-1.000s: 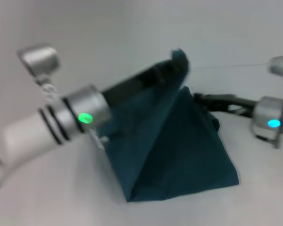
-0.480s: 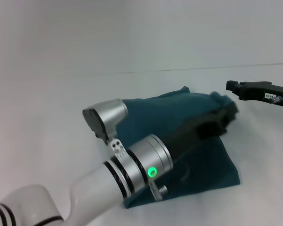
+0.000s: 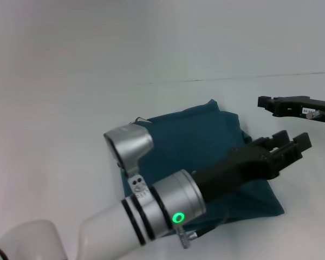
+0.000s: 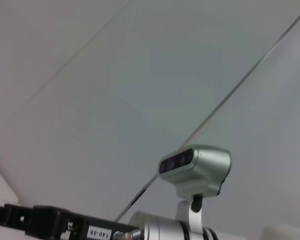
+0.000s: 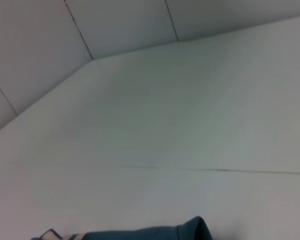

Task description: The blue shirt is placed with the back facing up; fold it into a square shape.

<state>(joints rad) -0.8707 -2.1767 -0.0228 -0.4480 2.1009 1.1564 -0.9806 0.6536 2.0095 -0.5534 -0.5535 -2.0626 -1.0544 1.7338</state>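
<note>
The shirt [image 3: 195, 141] lies folded on the white surface [image 3: 70, 108]. The left gripper [image 3: 292, 145] hangs over the shirt's right edge, jaws apart and holding nothing. The right gripper [image 3: 266, 102] waits nearby; its jaws are shut.

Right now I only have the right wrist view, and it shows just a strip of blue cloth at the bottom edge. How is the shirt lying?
Observer: The blue shirt lies flat on the white table, folded to a rough square.
Operator: Is the left hand holding it?
Observer: No. The left hand reaches across the shirt and is open and empty past its right edge.
Operator: And my right hand?
Observer: The right hand hangs beyond the shirt's far right corner, not touching it.
</note>
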